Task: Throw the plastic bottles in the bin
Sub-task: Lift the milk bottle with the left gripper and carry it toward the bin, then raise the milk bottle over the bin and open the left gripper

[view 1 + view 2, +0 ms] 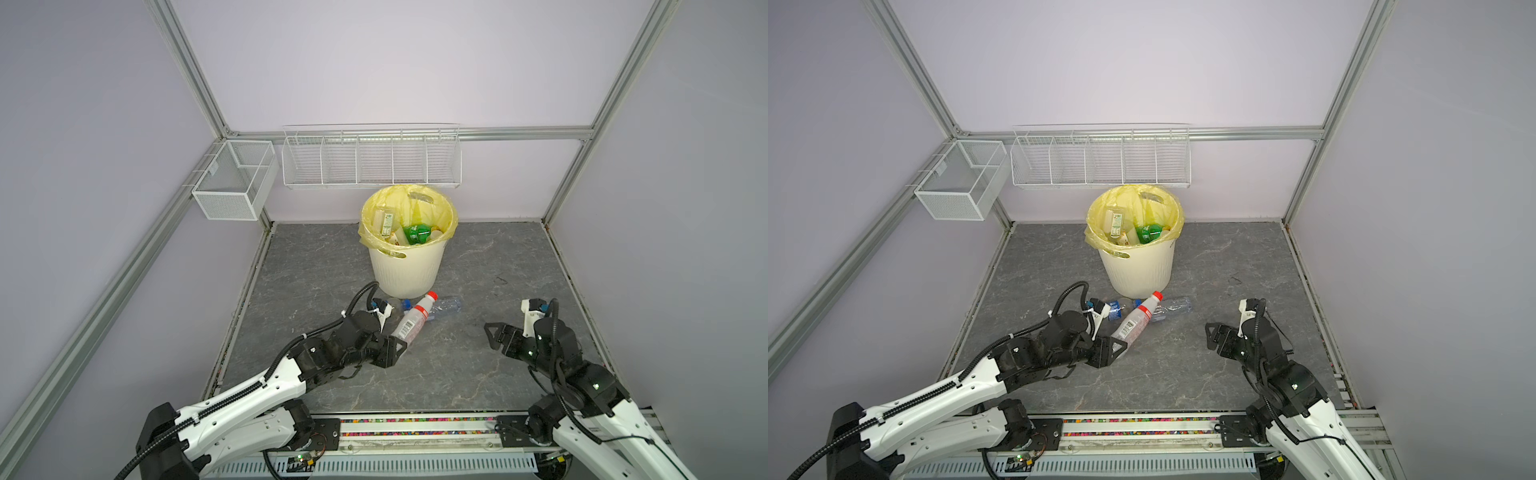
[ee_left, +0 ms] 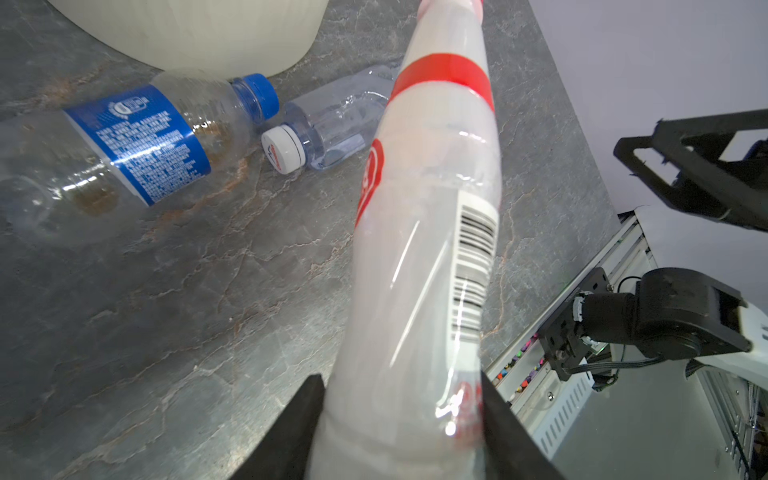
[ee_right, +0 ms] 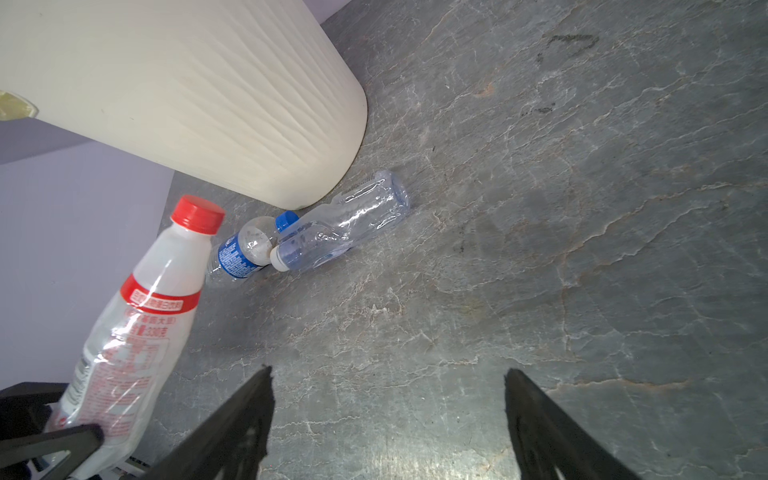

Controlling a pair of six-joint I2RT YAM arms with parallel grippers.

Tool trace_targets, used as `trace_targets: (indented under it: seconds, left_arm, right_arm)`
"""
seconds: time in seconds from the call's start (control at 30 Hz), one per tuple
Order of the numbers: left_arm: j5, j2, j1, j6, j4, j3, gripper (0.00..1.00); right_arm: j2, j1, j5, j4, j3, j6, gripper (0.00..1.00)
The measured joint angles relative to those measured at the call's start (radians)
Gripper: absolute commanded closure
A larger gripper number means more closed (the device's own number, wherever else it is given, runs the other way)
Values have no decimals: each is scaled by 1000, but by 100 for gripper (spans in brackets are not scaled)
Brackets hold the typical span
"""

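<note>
Although most of the print is too small to read, the red-capped bottle (image 3: 137,332) carries a white wrap label with red Chinese characters, among which the figure 330 is legible in the right wrist view. A red band rings its shoulder, and the left wrist view shows a black barcode down its side. Its body is slim, milky-translucent plastic. The left gripper (image 1: 400,348) is clamped narrowly on the base end of this bottle, whose cap end tilts toward the bin (image 1: 405,270).

Two more bottles lie on their sides at the foot of the bin, just beside its wall. The blue-capped bottle (image 2: 137,141) is clear and dimpled, with a glossy blue label in white print that I cannot read. The white-capped bottle (image 2: 332,124) is clear, faintly blue and crumpled. Its cap bears a small red-and-blue mark that is too blurred to read and lies close to the blue cap.

The bin is cream plastic, round, with ribbed sides and a cut-out handle, lined with a thin yellow bag (image 1: 451,216). Inside it lie a green bottle (image 1: 417,233) and several pale ones.

The right gripper (image 3: 388,378) has its black jaws spread wide, holding nothing, well apart from the bottles. It is above the grey, pale-veined stone-patterned floor (image 1: 457,374).
</note>
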Motion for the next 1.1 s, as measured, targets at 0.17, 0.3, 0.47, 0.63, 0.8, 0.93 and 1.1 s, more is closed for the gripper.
trace_targets:
  seconds: [0.17, 0.3, 0.47, 0.63, 0.8, 0.93, 1.1]
  left_arm:
    - [-43, -13, 0, 2, -64, 89, 50]
    - [-90, 5, 5, 13, -161, 253, 50]
    - [-119, 45, 34, 29, -253, 451, 49]
    - [-102, 121, 123, 60, -362, 615, 49]
    - [-82, 197, 174, 120, -459, 742, 49]
    - [-46, 235, 242, 165, -489, 805, 51]
    - [42, 268, 359, 191, -493, 822, 51]
  right_arm:
    - [-13, 0, 0, -9, 0, 3, 12]
    - [-21, 0, 0, -14, 0, 3, 12]
    - [-23, 0, 0, -16, 0, 3, 12]
    - [-22, 0, 0, -16, 0, 3, 12]
    - [-14, 0, -1, -16, 1, 3, 12]
    - [-5, 0, -1, -15, 1, 6, 12]
    - [11, 0, -8, -13, 1, 14, 12]
